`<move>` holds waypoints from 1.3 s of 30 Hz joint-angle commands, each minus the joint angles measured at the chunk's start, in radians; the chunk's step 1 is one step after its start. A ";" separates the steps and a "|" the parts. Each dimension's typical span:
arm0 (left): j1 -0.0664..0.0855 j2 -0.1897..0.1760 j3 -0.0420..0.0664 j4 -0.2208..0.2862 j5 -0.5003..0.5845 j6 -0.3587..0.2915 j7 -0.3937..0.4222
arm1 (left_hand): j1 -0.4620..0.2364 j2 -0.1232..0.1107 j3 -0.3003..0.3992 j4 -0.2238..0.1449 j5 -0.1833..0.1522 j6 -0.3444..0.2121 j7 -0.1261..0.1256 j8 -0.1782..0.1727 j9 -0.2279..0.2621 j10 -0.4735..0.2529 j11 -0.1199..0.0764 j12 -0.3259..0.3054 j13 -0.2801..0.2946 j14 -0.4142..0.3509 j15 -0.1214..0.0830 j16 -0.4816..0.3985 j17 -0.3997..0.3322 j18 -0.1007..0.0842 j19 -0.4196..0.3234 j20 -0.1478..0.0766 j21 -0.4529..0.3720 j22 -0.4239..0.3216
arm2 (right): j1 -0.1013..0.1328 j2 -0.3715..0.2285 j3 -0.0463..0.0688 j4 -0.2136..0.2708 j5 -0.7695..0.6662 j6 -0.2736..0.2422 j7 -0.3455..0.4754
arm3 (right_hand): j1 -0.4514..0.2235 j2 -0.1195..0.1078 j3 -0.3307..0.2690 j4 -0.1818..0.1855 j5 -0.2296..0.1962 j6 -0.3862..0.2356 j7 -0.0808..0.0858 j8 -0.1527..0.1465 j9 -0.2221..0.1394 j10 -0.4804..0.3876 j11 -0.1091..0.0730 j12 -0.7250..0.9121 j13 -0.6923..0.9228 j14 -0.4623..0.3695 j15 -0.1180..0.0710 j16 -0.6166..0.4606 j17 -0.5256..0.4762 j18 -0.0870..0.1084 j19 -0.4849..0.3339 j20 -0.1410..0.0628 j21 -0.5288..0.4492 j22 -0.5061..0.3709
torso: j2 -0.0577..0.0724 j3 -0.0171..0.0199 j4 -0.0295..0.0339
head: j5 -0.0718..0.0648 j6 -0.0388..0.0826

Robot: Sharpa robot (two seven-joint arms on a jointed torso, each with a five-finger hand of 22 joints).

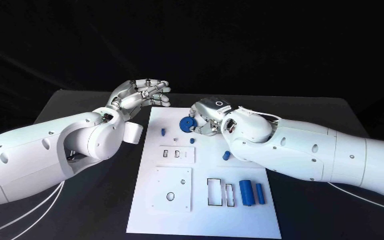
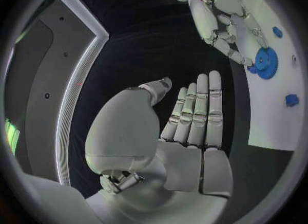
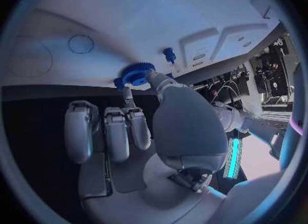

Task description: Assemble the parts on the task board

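Pinching a blue toothed wheel at the far end of the white board, the right hand works while the left waits.

Seen from the right wrist, thumb and a fingertip meet on the wheel's rim, with the remaining fingers folded back toward the palm and off the part. A small blue peg stands on the board just beyond those fingertips. The left hand hovers off the board's edge, well apart from the wheel, fingers straight and pressed side by side, holding nothing. The wheel looks like a light, stiff plastic piece; its teeth should give good purchase, so a rim pinch suits it, though it could tilt if squeezed off-centre. Two blue cylinders lie in front of the right forearm, near the robot.
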 commanded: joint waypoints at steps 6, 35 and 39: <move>0.001 0.001 0.001 0.000 0.000 0.011 0.011 | -0.001 0.003 -0.001 -0.005 0.002 -0.008 0.033 -0.005 0.001 -0.006 0.003 -0.006 0.002 -0.007 0.000 0.000 0.001 0.009 -0.005 0.002 0.003 0.002 | 0.000 -0.002 0.000 -0.001 0.070 0.052 0.029 | -0.019 0.006 -0.004 0.022 0.003 0.004 -0.001 -0.013 -0.001 0.074 0.003 0.009 0.223 0.104 0.003 0.004 0.263 -0.012 0.005 0.002 -0.002 0.090 | 0.000 -0.0004 -0.0002 | -0.002 -0.001; 0.001 -0.001 0.001 -0.004 0.001 0.011 0.011 | -0.001 0.003 -0.001 -0.005 0.002 -0.008 0.033 -0.005 0.001 -0.006 0.003 -0.006 0.002 -0.007 0.000 0.000 0.001 0.009 -0.005 0.002 0.003 0.002 | 0.000 -0.036 -0.002 0.010 0.097 -0.055 0.059 | -0.011 0.014 0.009 0.029 0.004 0.000 -0.003 -0.029 -0.009 0.080 0.001 0.018 0.231 0.104 0.000 0.004 0.263 -0.017 0.016 -0.002 0.010 0.107 | 0.000 0.0002 0.0008 | -0.002 -0.001; 0.001 -0.002 0.001 -0.011 0.003 0.010 0.012 | -0.001 0.003 -0.001 -0.005 0.002 -0.008 0.033 -0.005 0.001 -0.006 0.003 -0.006 0.002 -0.007 0.000 0.000 0.001 0.009 -0.005 0.002 0.003 0.002 | 0.000 -0.068 -0.002 0.042 0.111 -0.140 0.091 | -0.005 0.010 0.011 0.024 0.003 0.005 -0.002 -0.028 -0.009 0.082 0.002 0.020 0.233 0.104 0.001 0.004 0.263 -0.017 0.018 -0.002 0.013 0.110 | -0.002 0.0012 0.0001 | 0.000 0.000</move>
